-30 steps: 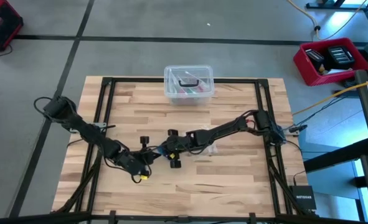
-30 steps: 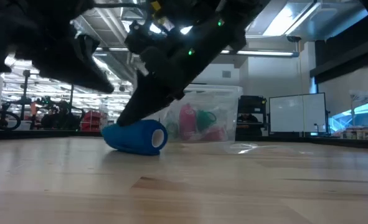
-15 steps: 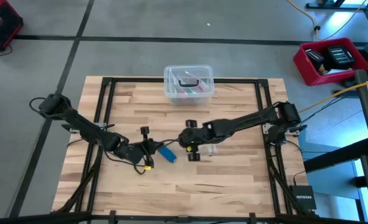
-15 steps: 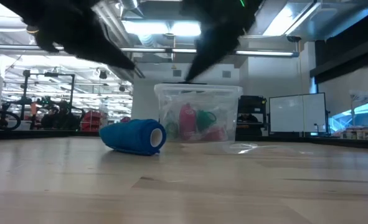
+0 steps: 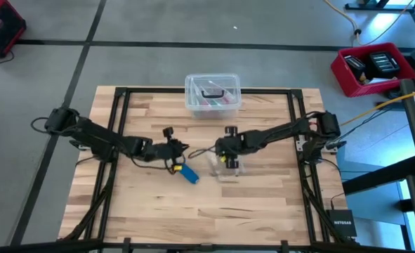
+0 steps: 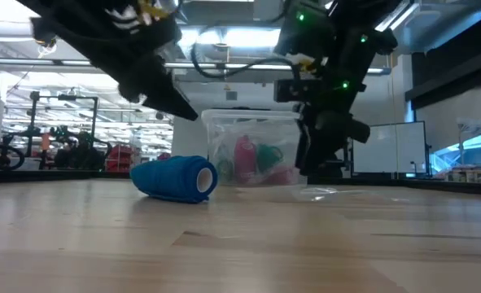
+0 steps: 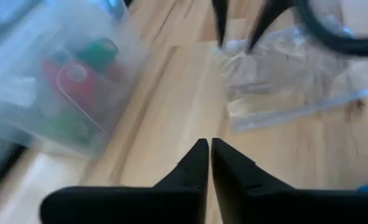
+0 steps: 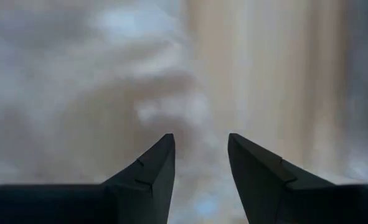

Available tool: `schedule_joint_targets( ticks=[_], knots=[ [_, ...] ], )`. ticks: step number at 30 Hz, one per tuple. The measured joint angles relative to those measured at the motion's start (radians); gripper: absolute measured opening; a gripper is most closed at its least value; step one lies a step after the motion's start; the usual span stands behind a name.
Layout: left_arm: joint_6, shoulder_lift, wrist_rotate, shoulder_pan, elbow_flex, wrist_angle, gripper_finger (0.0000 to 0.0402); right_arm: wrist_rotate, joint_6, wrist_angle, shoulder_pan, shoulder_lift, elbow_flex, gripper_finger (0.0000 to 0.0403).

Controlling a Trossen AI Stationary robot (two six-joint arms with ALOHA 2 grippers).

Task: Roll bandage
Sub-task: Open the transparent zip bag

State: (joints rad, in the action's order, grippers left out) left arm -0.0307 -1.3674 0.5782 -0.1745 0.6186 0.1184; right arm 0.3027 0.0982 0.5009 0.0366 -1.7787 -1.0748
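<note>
- In front of the clear lidded box (image 5: 213, 95), toward the table's near edge, the bandage (image 5: 188, 173) is lying as a compact blue roll, on its side and free of both arms; in the low view the bandage (image 6: 175, 177) is resting on the wood with one round end facing the camera, which suggests the rolling is finished or nearly so.
- Just beside the roll, on the side nearer the box, the left gripper (image 5: 181, 150) is hanging above the table with its fingers (image 7: 196, 163) pressed almost together and nothing between them, so it appears to be clear of the roll rather than gripping it.
- Farther from the roll, also in front of the box, the right gripper (image 5: 227, 158) is pointing down over a small clear plastic bag (image 5: 225, 169); its fingers (image 8: 160, 163) are standing spread with an empty gap, a pose that looks suited to coming down on the bag, though that is only a judgement.
- In the left wrist view the bag (image 7: 296, 74) is lying flat and crumpled on the wooden table (image 5: 263, 211), with the box (image 7: 53, 87) and its red and green contents to its left.
- In the low view the box (image 6: 252, 150) is standing behind the roll, well apart from it, so it is not crowding the working area.
</note>
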Motion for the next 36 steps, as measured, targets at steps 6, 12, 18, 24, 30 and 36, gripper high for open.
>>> schedule_joint_targets(
  ticks=[6,12,18,24,30,36],
  knots=[
    [-0.057,0.000,-0.064,0.116,0.000,0.002,0.0086,-0.091,-0.019,0.078,-0.105,0.049,0.000,0.0152],
    [-0.135,0.000,-0.119,0.171,0.000,0.004,0.0146,-0.296,-0.192,0.077,-0.142,0.120,0.143,0.0169],
    [-0.126,0.000,-0.133,0.172,0.000,0.006,0.0164,-0.304,-0.359,-0.119,-0.110,0.246,0.340,0.0227],
    [-0.126,0.000,-0.132,0.172,0.000,0.021,0.0158,-0.213,-0.452,-0.350,-0.067,0.237,0.458,0.0263],
    [-0.105,-0.039,-0.131,0.172,0.000,0.164,0.0155,-0.128,-0.466,-0.487,-0.033,0.170,0.480,0.0222],
    [-0.147,-0.124,-0.140,0.167,0.000,0.273,0.0155,-0.044,-0.403,-0.528,0.007,0.103,0.476,0.0115]
  ],
)
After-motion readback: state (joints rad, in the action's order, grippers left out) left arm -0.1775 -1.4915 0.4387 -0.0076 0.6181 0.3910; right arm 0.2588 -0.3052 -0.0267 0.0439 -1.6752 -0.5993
